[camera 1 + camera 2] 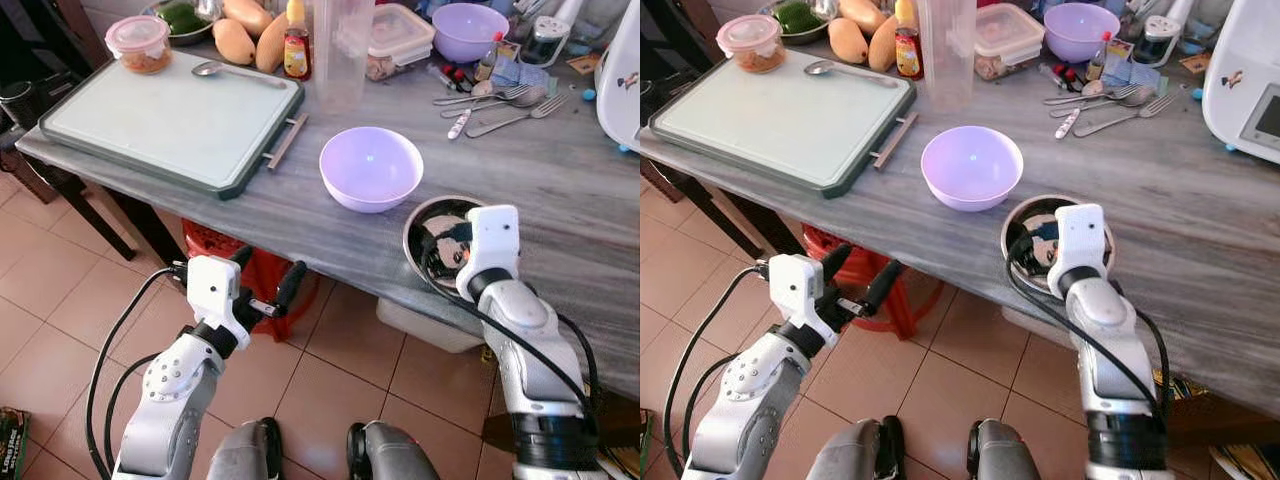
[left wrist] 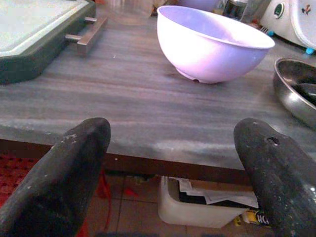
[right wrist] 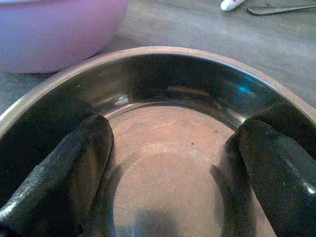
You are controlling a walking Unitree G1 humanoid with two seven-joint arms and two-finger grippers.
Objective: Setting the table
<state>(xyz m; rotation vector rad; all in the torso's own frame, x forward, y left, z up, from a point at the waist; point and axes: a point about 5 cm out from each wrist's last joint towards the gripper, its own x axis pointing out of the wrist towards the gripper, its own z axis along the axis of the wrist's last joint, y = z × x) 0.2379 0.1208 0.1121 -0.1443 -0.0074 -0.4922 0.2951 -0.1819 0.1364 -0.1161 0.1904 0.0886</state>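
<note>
Your right gripper point(image 3: 175, 163) reaching inside steel bowl point(image 1: 425, 215) at table's point(image 1: 560, 190) near edge, fingers spread, grasping nothing. Left gripper point(image 1: 268, 288) hanging released just off edge, facing lavender bowl point(image 1: 370, 166).

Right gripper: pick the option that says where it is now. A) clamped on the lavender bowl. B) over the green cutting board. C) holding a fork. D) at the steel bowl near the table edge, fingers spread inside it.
D: the right gripper has its two black fingers spread apart inside the steel bowl at the table's near edge, beside the lavender bowl.
</note>
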